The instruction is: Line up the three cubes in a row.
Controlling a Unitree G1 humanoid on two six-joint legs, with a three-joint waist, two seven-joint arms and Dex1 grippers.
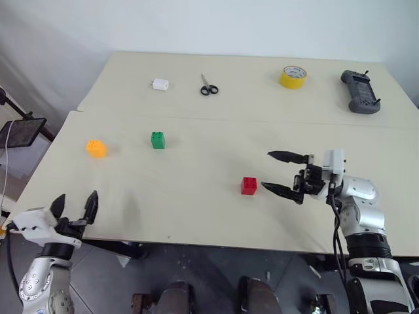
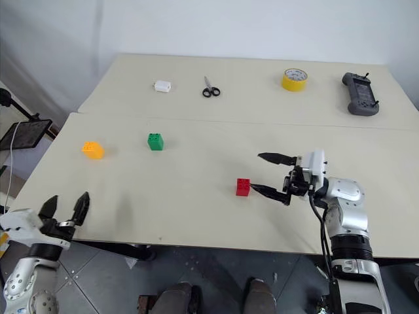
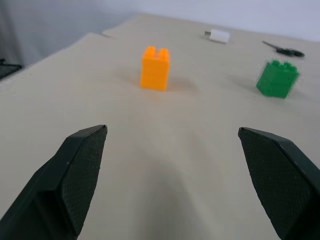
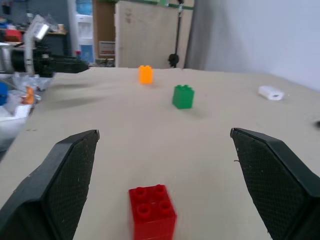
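Three studded cubes stand on the near table [image 1: 196, 209]. The orange-yellow cube [image 1: 96, 148] is at the left, the green cube [image 1: 158, 140] a little right of it and slightly farther back, and the red cube [image 1: 249, 186] sits nearer the front, right of centre. My right gripper [image 1: 283, 173] is open and points left, its fingertips just right of the red cube [image 4: 152, 212] and apart from it. Open and empty, my left gripper [image 1: 73, 208] hangs at the table's front left edge, facing the orange-yellow cube [image 3: 155, 68] and green cube [image 3: 277, 79].
On the far table lie a small white boxy object [image 1: 160, 84], black scissors [image 1: 209, 87], a yellow tape roll [image 1: 292, 76] and a dark handheld controller [image 1: 359, 91]. A seam separates the two tables. A tablet on a stand [image 1: 19, 132] is off the left edge.
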